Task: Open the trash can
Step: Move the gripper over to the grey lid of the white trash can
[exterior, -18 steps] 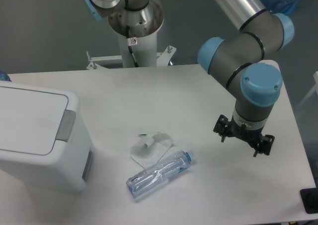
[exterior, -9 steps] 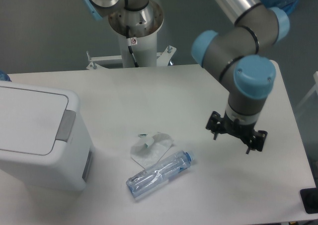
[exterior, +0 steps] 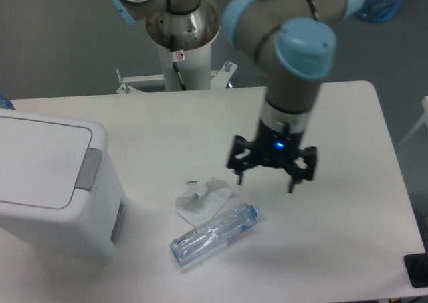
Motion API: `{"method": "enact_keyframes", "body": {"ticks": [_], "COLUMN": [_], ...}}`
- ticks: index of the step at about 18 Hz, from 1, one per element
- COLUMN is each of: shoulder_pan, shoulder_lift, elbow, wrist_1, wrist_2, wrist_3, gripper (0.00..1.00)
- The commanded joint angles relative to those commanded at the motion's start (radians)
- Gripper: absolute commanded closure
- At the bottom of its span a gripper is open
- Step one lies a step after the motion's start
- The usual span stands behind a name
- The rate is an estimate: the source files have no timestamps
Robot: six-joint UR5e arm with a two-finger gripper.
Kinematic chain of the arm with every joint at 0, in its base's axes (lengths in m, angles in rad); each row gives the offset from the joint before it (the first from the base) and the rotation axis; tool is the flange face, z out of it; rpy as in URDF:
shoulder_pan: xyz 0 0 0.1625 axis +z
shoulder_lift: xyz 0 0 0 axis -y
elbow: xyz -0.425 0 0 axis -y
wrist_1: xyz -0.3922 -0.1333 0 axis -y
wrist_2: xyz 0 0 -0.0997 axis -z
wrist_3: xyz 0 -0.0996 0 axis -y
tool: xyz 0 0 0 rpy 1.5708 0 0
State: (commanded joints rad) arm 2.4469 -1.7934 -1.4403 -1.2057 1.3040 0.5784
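The trash can (exterior: 47, 182) is a large white boxy bin at the table's left edge. Its flat lid is down and the grey push tab (exterior: 88, 169) sits at the lid's right rim. My gripper (exterior: 269, 177) hangs above the middle of the table, well to the right of the can. Its two black fingers (exterior: 238, 166) are spread wide apart and hold nothing. It is high above and right of the crumpled wrapper.
A crumpled white wrapper (exterior: 204, 199) with green bits lies mid-table. A clear plastic bottle (exterior: 214, 235) with a blue cap lies on its side just in front of it. The arm's white pedestal (exterior: 182, 55) stands at the back.
The gripper has swung left from the table's right side toward the middle, nearing the wrapper and bottle. Its wrist has turned. The trash can, bottle and wrapper have not moved.
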Motion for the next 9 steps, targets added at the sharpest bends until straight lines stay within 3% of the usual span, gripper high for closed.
{"method": "enact_keyframes", "body": {"ticks": [1,4,9], "shoulder_pan": [-0.034,-0.138,-0.212], "shoulder_lift": [0.025,0.026,0.026], "elbow": [-0.012,-0.005,0.032], "wrist_1": [0.002,0.005,0.005], "wrist_2": [-0.009,-0.006,-0.031], "wrist_3": [-0.047,-0.162,-0.230], "gripper": [0.00,0.00,0.00]}}
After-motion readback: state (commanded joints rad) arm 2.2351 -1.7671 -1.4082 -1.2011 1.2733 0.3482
